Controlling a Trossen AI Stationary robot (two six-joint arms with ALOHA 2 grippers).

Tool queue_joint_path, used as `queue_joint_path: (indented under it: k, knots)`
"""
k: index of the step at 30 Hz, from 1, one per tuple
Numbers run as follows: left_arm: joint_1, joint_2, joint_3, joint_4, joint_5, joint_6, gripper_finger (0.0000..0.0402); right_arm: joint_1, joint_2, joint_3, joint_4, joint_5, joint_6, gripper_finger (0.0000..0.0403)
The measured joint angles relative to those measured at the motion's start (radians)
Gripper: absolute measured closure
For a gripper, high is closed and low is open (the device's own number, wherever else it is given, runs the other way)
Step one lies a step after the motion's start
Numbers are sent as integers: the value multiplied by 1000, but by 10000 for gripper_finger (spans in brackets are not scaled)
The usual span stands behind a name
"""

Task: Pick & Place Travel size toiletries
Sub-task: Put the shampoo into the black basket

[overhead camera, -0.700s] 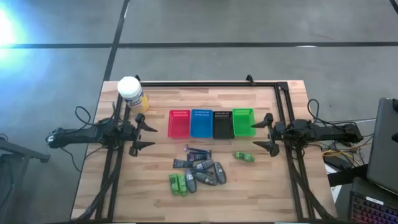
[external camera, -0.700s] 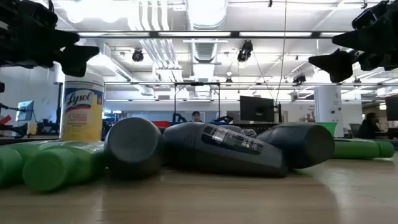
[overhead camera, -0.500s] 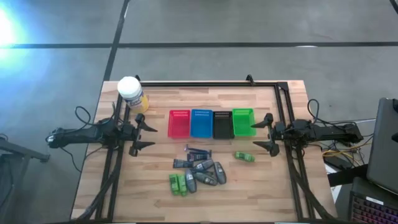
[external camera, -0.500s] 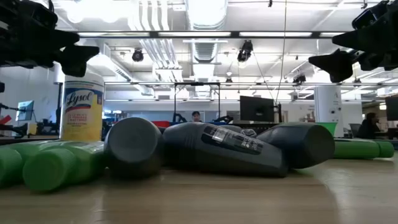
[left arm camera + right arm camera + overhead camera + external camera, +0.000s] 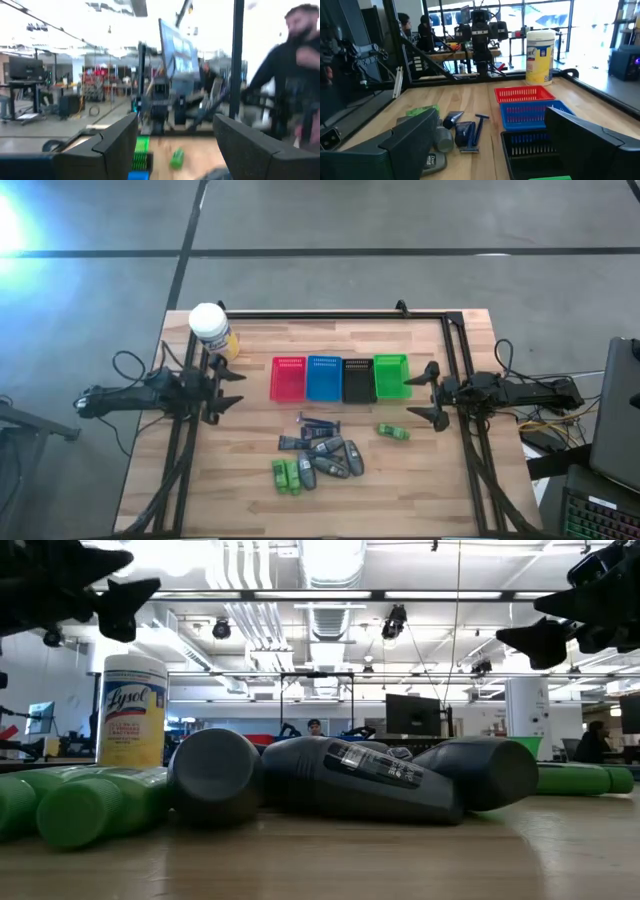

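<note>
A: Start at the fingers. The left gripper (image 5: 226, 389) hangs with its fingers spread and nothing between them, over the table's left side near the yellow jar (image 5: 211, 329). The right gripper (image 5: 424, 396) stands wide and empty too, just beside the right end of the green basket (image 5: 391, 375).

B: And the toiletries (image 5: 318, 458)?

A: Heaped at the near middle of the wooden table (image 5: 250, 480), in front of the row of baskets: dark grey bottles (image 5: 360, 778) with rounded, smooth shoulders, bright green bottles (image 5: 287, 475) at the heap's left, thin blue razors (image 5: 318, 421) at its far edge. One green bottle (image 5: 393, 432) lies apart to the right, nearest the right gripper.

B: What could go wrong?

A: I'd judge the heap is the trouble. The bottles touch and overlap, so fingers closing on one may nudge its neighbours or pinch two. Their slick, curved plastic looks likely to squirt out of a shallow grip. The razors lie flat and thin against the wood grain, hard to get under. The lone bottle looks the safer pick.
</note>
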State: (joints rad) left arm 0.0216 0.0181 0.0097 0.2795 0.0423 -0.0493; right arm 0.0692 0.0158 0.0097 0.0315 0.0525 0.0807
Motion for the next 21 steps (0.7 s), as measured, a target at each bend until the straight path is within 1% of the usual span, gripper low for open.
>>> queue_joint_path:
  k: [2,3,7,9,13,15,18,20,21]
  knots:
    - [0,0,0,27,0,-35,138,0,1,0,54,0,6,39]
    - [0,0,0,42,0,-54,138,0,1,0,87,0,34,39]
    - [0,0,0,71,-1,-181,138,0,1,0,243,1,174,39]
    - [0,0,0,71,-2,-240,138,0,-2,0,320,0,286,39]
    - [0,6,0,69,-8,-253,138,1,10,0,448,0,481,39]
    - [0,7,0,69,-11,-242,138,1,12,0,485,6,537,39]
    - [0,7,0,67,-15,-185,138,1,12,0,549,122,589,39]
    - [0,7,0,67,-17,-143,138,0,15,1,554,206,668,39]
    - [0,7,0,67,-17,-124,138,0,26,1,546,228,716,39]
